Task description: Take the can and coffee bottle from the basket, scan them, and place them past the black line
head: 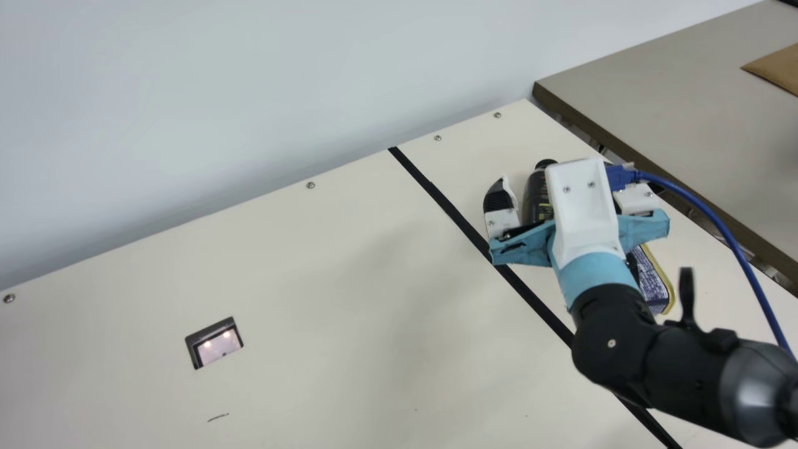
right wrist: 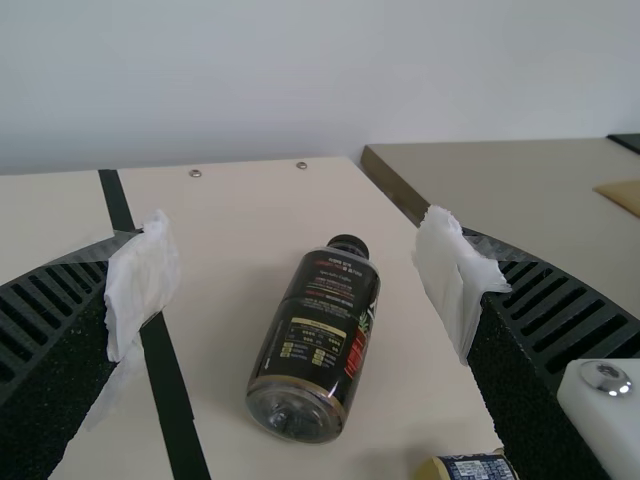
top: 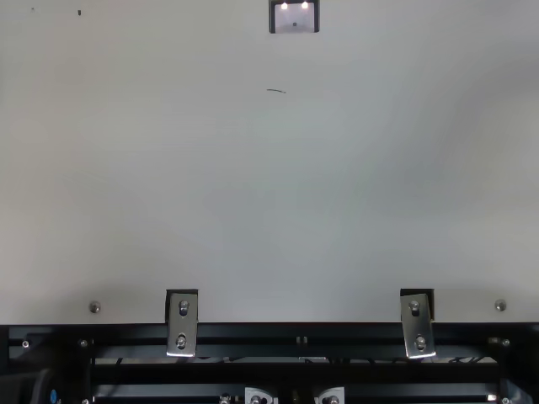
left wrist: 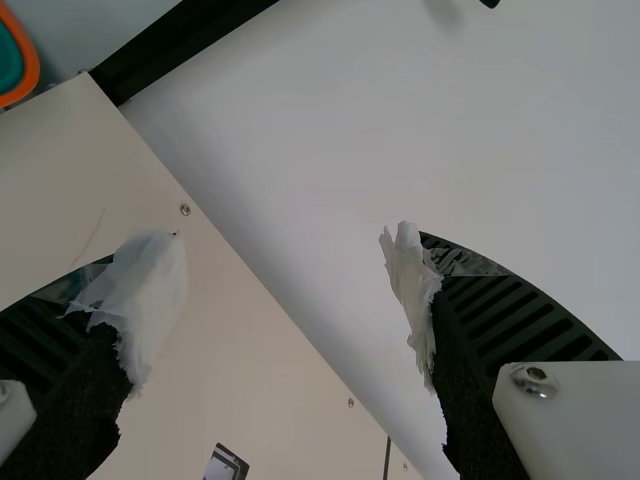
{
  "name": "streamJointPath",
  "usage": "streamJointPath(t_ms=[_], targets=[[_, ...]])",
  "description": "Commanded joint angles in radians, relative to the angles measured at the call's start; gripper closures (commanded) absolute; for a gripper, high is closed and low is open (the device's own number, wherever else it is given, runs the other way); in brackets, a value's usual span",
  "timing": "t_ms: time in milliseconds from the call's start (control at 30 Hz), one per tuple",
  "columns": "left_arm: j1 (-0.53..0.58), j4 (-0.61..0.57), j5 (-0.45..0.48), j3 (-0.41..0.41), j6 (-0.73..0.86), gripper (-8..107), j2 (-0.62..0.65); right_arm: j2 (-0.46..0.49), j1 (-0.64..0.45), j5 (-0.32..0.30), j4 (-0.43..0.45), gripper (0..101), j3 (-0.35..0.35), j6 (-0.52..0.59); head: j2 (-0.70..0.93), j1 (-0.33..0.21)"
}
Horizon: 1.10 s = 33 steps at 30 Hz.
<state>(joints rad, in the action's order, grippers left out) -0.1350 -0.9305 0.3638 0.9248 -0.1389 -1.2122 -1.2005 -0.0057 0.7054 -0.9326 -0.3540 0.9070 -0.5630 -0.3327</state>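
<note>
In the main view, the right tool (head: 557, 181) is held spread at right over the surface (head: 374, 280). Past the black line (head: 455, 215), the coffee bottle (head: 535, 199) and can (head: 653, 284) are partly hidden by the tool and arm.

In the top view, the scanner window (top: 295, 18) is set at top centre.

In the left wrist view, the left tool (left wrist: 288, 238) is spread wide.

In the right wrist view, the bottle is seen lying at centre, between spread fingers, apart from both; the can is cut off at bottom right.
</note>
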Motion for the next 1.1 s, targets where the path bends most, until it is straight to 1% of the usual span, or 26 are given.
streamJointPath(t_ms=[0, 67, 167, 267, 333, 467, 667, 867, 1067], targets=[[0.0, 0.0, 0.0, 0.0, 0.0, 9, 0.0, 0.044, 0.003, -0.133, -0.112, 0, -0.034, 0.164, -0.02, -0.028], [0.0, 0.0, 0.0, 0.0, 0.0, 9, 0.0, 0.06, 0.004, -0.188, -0.182, 0, -0.06, 0.245, -0.02, -0.028], [0.0, 0.0, 0.0, 0.0, 0.0, 9, 0.0, 0.068, 0.006, -0.252, -0.292, 0, -0.094, 0.362, -0.02, -0.028], [0.0, 0.0, 0.0, 0.0, 0.0, 9, 0.0, 0.078, 0.027, -0.293, -0.392, 0, -0.12, 0.457, -0.02, -0.028], [0.0, 0.0, 0.0, 0.0, 0.0, 9, 0.0, 0.084, 0.053, -0.308, -0.456, 0, -0.133, 0.516, -0.02, -0.028], [0.0, 0.0, 0.0, 0.0, 0.0, 9, 0.0, 0.102, 0.128, -0.308, -0.589, 0, -0.152, 0.619, -0.02, -0.028], [0.0, 0.0, 0.0, 0.0, 0.0, 9, 0.0, 0.149, 0.286, -0.243, -0.808, 0, -0.192, 0.778, -0.02, -0.028], [0.0, 0.0, 0.0, 0.0, 0.0, 9, 0.0, 0.144, 0.406, -0.2, -0.812, 0, -0.206, 0.715, -0.02, -0.028], [0.0, 0.0, 0.0, 0.0, 0.0, 9, 0.0, 0.13, 0.472, -0.183, -0.812, 0, -0.208, 0.665, -0.02, -0.028]])
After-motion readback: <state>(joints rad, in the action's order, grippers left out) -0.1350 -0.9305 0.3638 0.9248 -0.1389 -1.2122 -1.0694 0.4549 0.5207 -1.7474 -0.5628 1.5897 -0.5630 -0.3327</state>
